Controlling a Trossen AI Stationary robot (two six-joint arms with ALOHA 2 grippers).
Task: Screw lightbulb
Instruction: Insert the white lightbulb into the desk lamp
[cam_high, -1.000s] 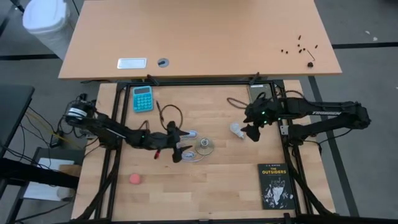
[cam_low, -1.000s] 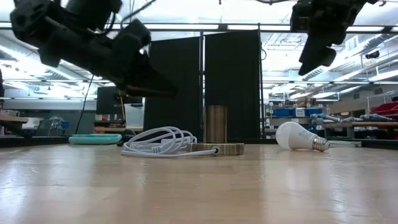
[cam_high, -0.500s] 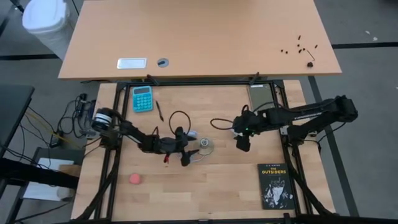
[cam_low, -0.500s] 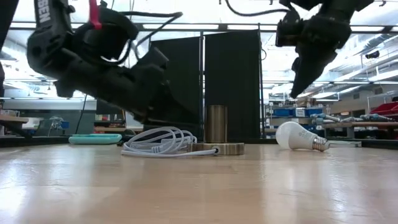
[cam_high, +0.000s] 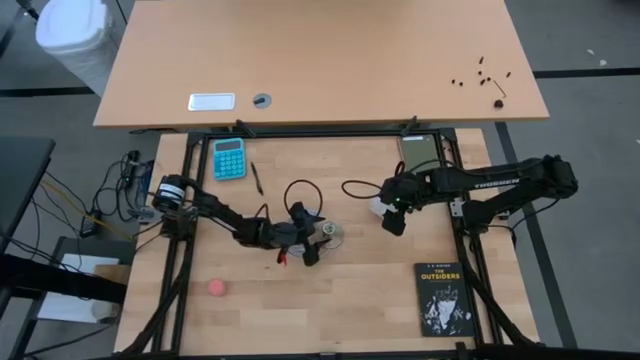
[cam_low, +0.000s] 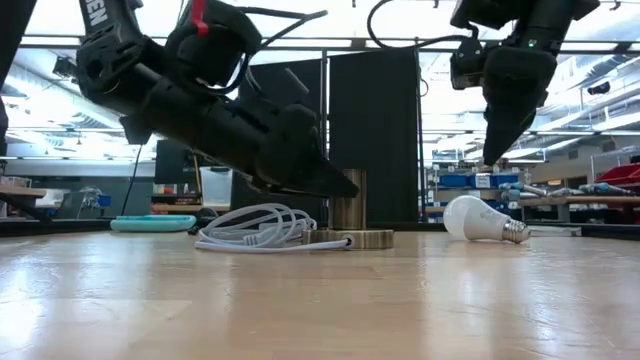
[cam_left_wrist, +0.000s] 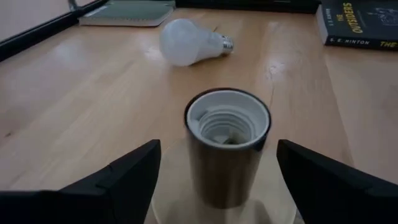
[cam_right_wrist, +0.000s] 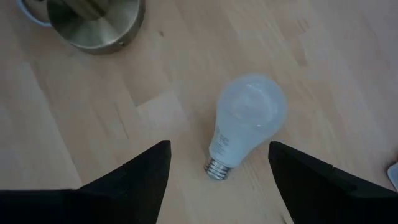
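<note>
Brass socket (cam_left_wrist: 227, 146) stands upright on round disc base, just ahead of left gripper (cam_high: 312, 243), between its spread fingers, not touched. White cord (cam_low: 255, 228) coiled beside the base. Red ball (cam_high: 217, 288) lies well behind and off to the side of left gripper. Teal calculator (cam_high: 229, 158) and pen (cam_high: 255, 177) lie well apart from it, near the table's far edge. Black book (cam_high: 443, 299) is near right gripper (cam_high: 392, 218); grey-green pad (cam_high: 419, 150) sits on that gripper's other side.

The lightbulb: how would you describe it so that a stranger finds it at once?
On the wooden table, look just right of the round metal socket, under the right gripper. The lightbulb lies on its side: white, pear-shaped, with a grey screw base, the only white rounded thing there.
</note>
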